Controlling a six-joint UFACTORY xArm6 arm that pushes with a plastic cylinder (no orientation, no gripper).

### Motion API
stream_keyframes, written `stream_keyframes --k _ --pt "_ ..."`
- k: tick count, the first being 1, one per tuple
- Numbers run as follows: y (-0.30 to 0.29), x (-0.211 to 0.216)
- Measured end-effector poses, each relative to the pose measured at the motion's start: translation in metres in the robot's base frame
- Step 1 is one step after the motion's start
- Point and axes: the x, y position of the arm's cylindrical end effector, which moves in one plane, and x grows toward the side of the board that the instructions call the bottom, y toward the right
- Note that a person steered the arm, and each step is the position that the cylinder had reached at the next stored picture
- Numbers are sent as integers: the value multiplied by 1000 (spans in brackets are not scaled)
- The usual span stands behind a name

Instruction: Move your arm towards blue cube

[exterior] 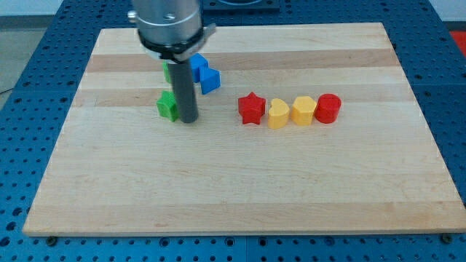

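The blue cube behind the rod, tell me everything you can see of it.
The blue cube is small, plain matte blue and plastic-looking, sitting flat on the wooden board toward the view's top left. It touches a blue triangular block in front of it, and the rod partly hides the cube. My tip is down at the view's lower left of it, not touching, beside a green block.
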Motion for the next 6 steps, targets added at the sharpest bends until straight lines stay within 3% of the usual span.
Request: stream_keyframes --k 2,3,4,6 --pt "-64 -54" --pt "-66 -46" --pt "-48 -30" --pt "2 -64"
